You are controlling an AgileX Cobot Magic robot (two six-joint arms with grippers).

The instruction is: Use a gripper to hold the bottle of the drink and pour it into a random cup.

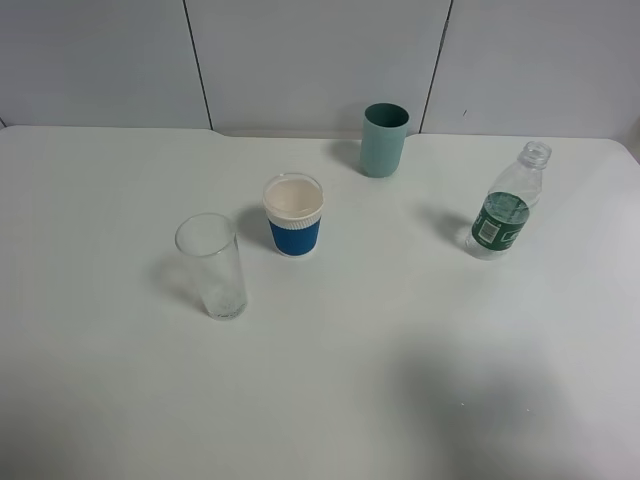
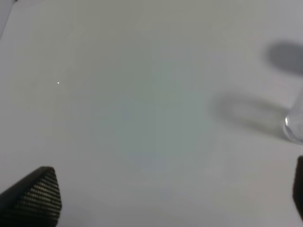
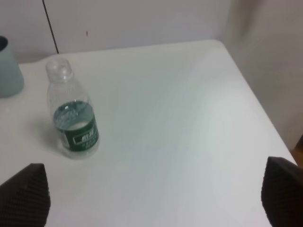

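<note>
White table [image 1: 330, 400] runs to a panelled wall; bottle [image 1: 508, 204], uncapped, green-labelled, stands upright toward its right edge, well apart from the teal cup [image 1: 384, 140], paper cup [image 1: 294, 215] and clear glass [image 1: 212, 265]. Left gripper [image 2: 161, 194] hangs spread over bare tabletop. Right gripper [image 3: 151, 194], spread wide, holds nothing; the bottle stands beyond it, the table corner near.

High overview, two low wrist views
</note>
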